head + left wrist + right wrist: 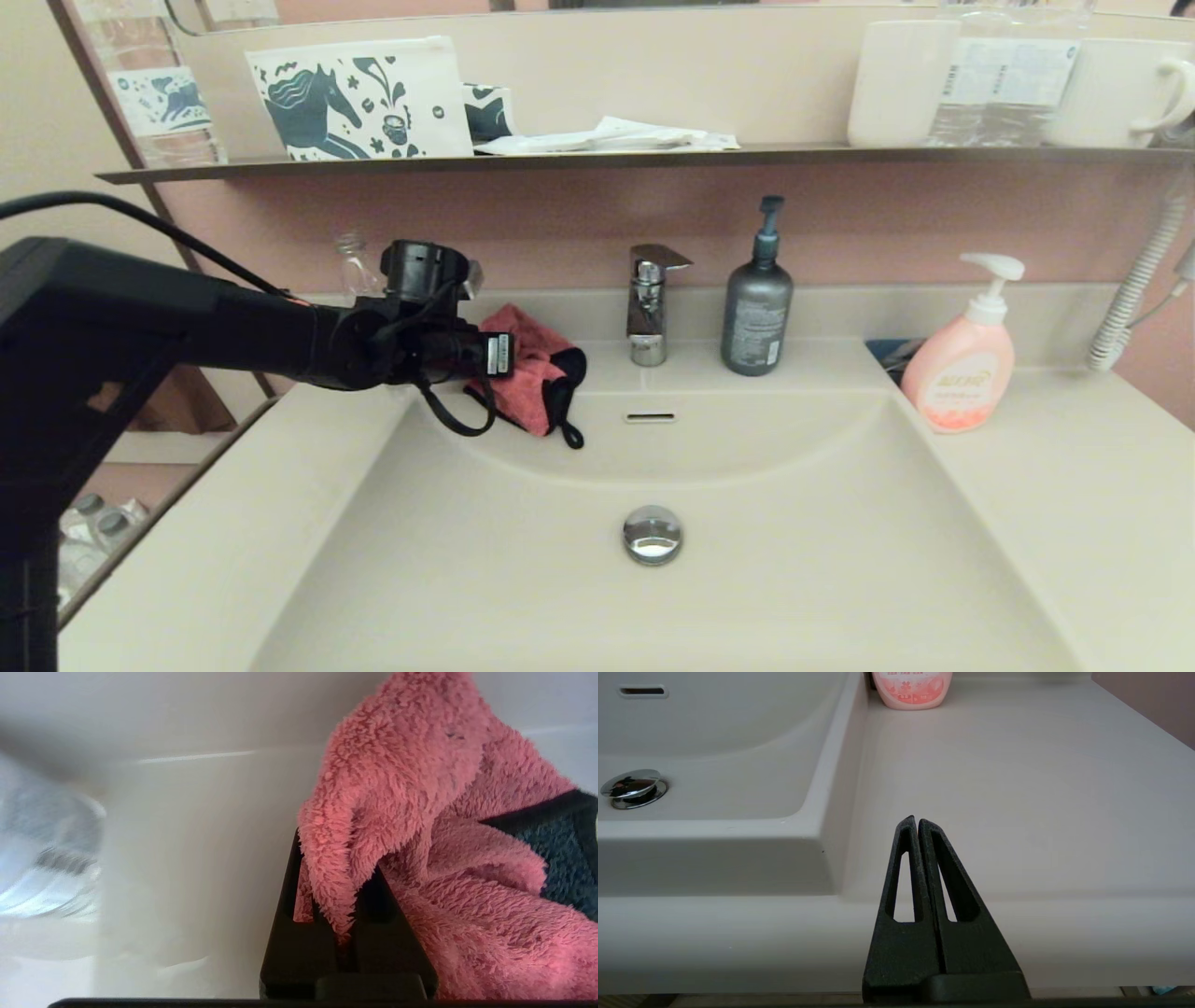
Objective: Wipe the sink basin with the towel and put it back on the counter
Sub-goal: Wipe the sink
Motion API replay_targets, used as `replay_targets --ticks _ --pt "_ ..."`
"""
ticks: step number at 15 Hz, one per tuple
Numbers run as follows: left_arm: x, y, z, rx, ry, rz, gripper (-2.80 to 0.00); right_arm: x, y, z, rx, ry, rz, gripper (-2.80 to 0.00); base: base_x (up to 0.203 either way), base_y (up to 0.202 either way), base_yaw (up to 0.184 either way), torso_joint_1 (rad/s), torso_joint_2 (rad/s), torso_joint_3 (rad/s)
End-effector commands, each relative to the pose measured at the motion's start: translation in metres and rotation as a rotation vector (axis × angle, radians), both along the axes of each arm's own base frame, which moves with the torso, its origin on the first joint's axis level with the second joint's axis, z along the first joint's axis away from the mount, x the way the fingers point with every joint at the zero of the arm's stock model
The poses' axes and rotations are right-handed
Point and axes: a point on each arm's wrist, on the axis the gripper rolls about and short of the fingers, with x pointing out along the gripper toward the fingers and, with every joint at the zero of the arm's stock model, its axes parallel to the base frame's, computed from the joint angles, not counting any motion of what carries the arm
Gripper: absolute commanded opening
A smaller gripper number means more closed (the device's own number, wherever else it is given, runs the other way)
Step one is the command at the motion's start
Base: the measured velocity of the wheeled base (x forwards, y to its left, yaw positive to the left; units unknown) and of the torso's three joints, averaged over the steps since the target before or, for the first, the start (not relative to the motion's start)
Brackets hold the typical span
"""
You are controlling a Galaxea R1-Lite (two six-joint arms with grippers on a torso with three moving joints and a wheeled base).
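Observation:
The coral-pink towel [534,371] with black trim hangs bunched at the back left rim of the sink basin [794,523], just left of the faucet. My left gripper [495,355] reaches in from the left and is shut on a fold of it. In the left wrist view, towel [420,812] pile fills the gap between the black fingers [289,933] of the gripper [338,868]. My right gripper [917,820] is shut on nothing, low before the right counter [1017,788], and it is out of the head view. The chrome drain plug [653,534] sits mid-basin.
A chrome faucet [651,303], a grey pump bottle [756,308] and a pink soap bottle [962,364] stand along the back of the counter [1074,485]. A clear bottle [353,266] stands behind my left wrist. A shelf [653,157] runs overhead.

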Motion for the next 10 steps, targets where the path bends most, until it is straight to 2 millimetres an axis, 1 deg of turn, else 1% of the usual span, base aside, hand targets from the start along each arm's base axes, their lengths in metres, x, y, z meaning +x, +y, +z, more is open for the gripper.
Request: replay_targets --ticks 1,3,4,6,8,10 --pt "-0.009 0.011 -0.004 0.026 0.007 0.005 -2.80 0.000 0.000 0.000 0.000 0.002 0.000 -2.80 0.000 0.000 0.000 0.000 0.00 0.000" --pt "-0.007 0.029 -0.008 0.048 -0.004 0.018 -2.80 0.000 0.000 0.000 0.000 0.002 0.000 -2.80 0.000 0.000 0.000 0.000 0.00 0.000" --pt "-0.006 0.042 -0.010 0.047 0.002 0.032 -2.80 0.000 0.000 0.000 0.000 0.002 0.000 -2.80 0.000 0.000 0.000 0.000 0.00 0.000" --pt "-0.012 0.063 -0.010 0.046 0.015 0.054 -2.80 0.000 0.000 0.000 0.001 0.002 0.000 -2.80 0.000 0.000 0.000 0.000 0.00 0.000" --pt "-0.022 0.075 -0.009 0.061 0.031 0.059 -2.80 0.000 0.000 0.000 0.000 0.002 0.000 -2.80 0.000 0.000 0.000 0.000 0.00 0.000" --pt "-0.033 0.080 -0.011 0.065 0.051 0.067 -2.80 0.000 0.000 0.000 0.000 0.002 0.000 -2.80 0.000 0.000 0.000 0.000 0.00 0.000"
